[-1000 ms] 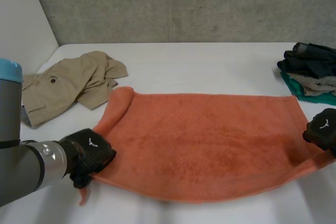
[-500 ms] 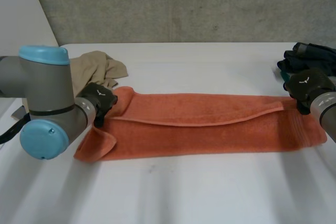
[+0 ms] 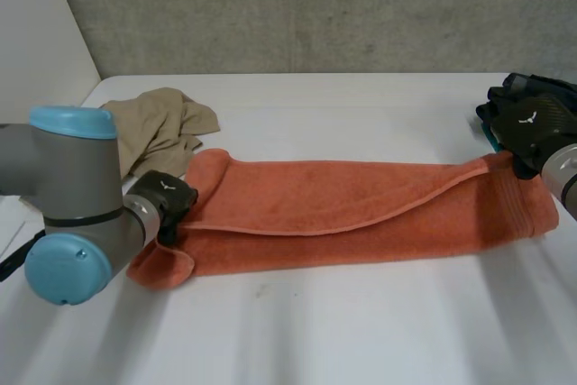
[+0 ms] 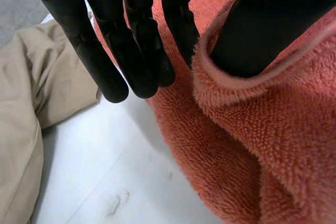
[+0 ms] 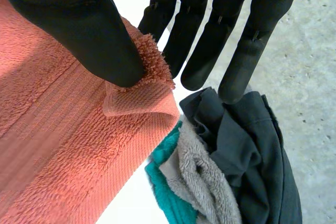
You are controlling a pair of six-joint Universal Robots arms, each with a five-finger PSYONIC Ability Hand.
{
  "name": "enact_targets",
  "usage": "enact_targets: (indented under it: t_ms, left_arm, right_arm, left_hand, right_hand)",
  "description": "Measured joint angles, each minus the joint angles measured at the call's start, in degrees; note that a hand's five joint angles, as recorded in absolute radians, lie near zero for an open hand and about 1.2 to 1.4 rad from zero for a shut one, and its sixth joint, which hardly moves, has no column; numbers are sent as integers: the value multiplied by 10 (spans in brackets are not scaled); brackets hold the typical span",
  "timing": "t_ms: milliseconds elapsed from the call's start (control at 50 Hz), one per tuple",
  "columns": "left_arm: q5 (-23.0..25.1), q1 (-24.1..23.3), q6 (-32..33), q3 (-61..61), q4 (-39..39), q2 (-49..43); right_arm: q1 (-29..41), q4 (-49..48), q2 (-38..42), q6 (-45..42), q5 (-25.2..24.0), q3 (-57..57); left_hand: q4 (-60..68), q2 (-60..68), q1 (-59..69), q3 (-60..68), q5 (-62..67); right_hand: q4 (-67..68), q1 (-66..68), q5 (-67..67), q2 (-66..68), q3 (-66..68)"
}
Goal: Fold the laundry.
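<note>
The orange towel [image 3: 361, 214] lies across the middle of the white counter [image 3: 343, 331] as a long band, doubled lengthwise and reaching from near the left edge to near the right edge. The top layer does not cover the bottom one squarely: its hem runs in a shallow sagging curve from end to end, leaving a strip of the lower layer exposed along the near side. The left end is bunched into a loose roll. The pile is thick terry; a flat woven stripe crosses the towel close to its right end.

Left hand [image 3: 165, 200]: at the towel's left end, on the top layer's hem. In the left wrist view the hem is folded over the thumb, with cloth rising between thumb and straight fingers, so the hand is grasping the towel.

Right hand [image 3: 532, 123]: at the towel's far right corner. In the right wrist view the thumb clamps the turned-over corner against the fingers, so it too is grasping the towel.

A crumpled beige garment [image 3: 158, 128] lies toward the far left corner, just beside the towel's left end. A pile of dark, grey and teal clothes [image 5: 236, 150] sits at the right edge, just beyond the right hand's fingertips.
</note>
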Motion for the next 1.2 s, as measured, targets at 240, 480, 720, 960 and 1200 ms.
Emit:
enact_targets:
  t_ms: [240, 480, 720, 960, 1200]
  left_arm:
    - [47, 11, 67, 269, 126, -15]
    - [36, 22, -34, 421, 291, 63]
    - [56, 47, -64, 235, 221, 69]
    - [159, 99, 3, -51, 246, 55]
    - [181, 150, 81, -95, 270, -13]
  right_arm:
    - [24, -235, 81, 104, 61, -177]
    - [29, -427, 15, 273, 127, -272]
    - [28, -254, 3, 269, 51, -173]
    - [-19, -152, 4, 219, -53, 12]
    - [-43, -141, 40, 150, -77, 53]
  left_hand:
    - [3, 2, 0, 2, 0]
    - [3, 2, 0, 2, 0]
    - [3, 3, 0, 2, 0]
    - [3, 3, 0, 2, 0]
    - [-245, -243, -238, -236, -225]
  right_hand:
    - [1, 0, 0, 0, 0]
    - [1, 0, 1, 0, 0]
    - [1, 0, 1, 0, 0]
    - [1, 0, 1, 0, 0]
    - [1, 0, 1, 0, 0]
